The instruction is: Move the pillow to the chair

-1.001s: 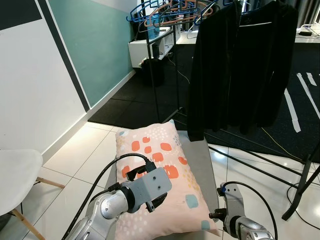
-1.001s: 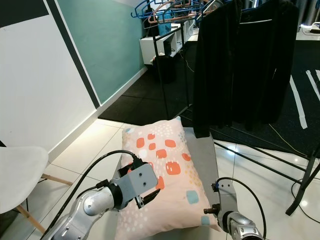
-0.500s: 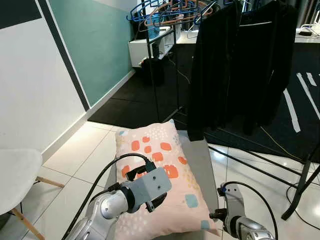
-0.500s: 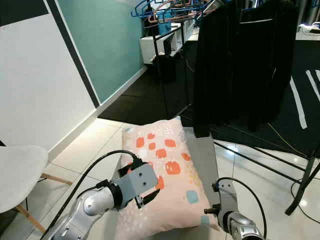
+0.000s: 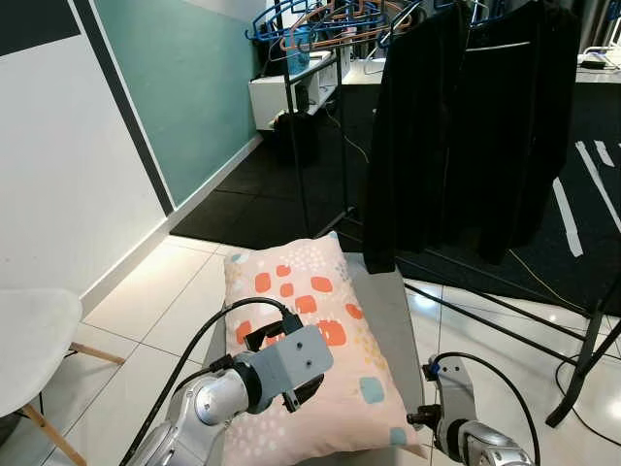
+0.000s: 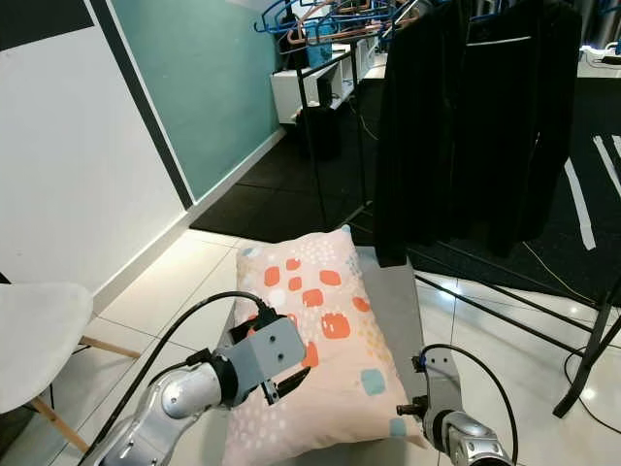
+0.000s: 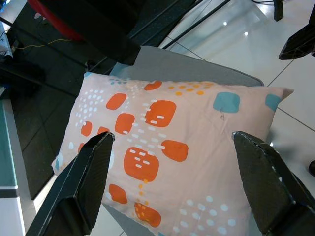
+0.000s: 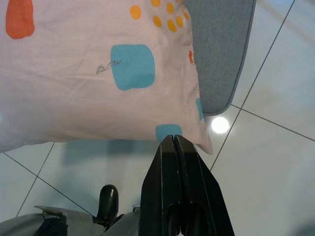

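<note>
The pillow (image 5: 309, 291), pale pink with orange and teal patches, lies flat on a grey chair seat (image 5: 390, 296) in front of me. My left gripper (image 7: 173, 136) hovers open well above the pillow, its fingers (image 7: 93, 167) spread wide over it with nothing between them. At the pillow's near right corner (image 8: 202, 142), low over the tiled floor, my right gripper (image 8: 173, 138) is shut. Its tips meet the pillow's edge by a teal patch. My right arm (image 5: 454, 427) sits at the bottom of the left eye view.
A white chair (image 5: 29, 340) stands at the left by the wall. Behind the grey seat a metal clothes rack (image 5: 320, 146) holds black garments (image 5: 466, 126) and hangers. Its floor bars (image 5: 505, 325) and right leg (image 5: 582, 359) cross the tiles. Black carpet (image 5: 252, 194) lies beyond.
</note>
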Controlling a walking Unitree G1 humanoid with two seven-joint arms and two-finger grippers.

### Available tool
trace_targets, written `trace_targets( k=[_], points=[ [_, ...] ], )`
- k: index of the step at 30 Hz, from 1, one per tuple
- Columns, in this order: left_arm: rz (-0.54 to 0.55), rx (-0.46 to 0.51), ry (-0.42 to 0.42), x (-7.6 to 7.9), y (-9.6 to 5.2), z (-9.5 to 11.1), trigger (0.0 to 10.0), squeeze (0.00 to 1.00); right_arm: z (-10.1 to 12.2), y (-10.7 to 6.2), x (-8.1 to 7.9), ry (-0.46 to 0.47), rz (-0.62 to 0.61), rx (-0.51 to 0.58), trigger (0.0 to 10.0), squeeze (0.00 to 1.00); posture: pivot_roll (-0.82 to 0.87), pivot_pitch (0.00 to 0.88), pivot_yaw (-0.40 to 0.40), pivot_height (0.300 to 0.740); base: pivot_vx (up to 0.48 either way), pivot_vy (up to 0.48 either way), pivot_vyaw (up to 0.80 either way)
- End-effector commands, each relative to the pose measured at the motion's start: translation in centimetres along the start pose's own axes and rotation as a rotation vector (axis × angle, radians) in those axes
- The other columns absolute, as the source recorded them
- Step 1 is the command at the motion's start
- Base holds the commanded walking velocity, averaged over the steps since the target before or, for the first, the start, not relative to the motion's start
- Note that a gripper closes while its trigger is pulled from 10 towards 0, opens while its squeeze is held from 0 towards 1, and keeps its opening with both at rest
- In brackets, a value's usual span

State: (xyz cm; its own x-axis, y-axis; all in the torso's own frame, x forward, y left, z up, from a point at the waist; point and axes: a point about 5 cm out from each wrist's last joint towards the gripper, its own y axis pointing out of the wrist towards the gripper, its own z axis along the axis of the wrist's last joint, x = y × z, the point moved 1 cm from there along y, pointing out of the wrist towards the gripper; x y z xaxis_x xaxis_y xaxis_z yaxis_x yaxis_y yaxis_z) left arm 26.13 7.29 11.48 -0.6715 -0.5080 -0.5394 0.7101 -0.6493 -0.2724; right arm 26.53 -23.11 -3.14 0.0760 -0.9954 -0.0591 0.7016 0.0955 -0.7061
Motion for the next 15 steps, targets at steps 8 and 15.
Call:
trace_targets(
  k=[8,15],
  points=[
    [0.007,-0.020,-0.005,-0.51,-0.14,-0.50,10.0,0.00,0.11,0.11,-0.32,0.028,0.010,0.002,10.0,0.00,-0.13,0.045,0.080,0.740,0.000,0.000,0.00],
    [0.001,-0.007,-0.001,-0.51,-0.11,-0.32,10.0,0.00,0.14,0.07,-0.19,0.032,0.008,0.002,10.0,0.00,-0.13,0.052,0.084,0.740,0.000,0.000,0.00]
  ],
)
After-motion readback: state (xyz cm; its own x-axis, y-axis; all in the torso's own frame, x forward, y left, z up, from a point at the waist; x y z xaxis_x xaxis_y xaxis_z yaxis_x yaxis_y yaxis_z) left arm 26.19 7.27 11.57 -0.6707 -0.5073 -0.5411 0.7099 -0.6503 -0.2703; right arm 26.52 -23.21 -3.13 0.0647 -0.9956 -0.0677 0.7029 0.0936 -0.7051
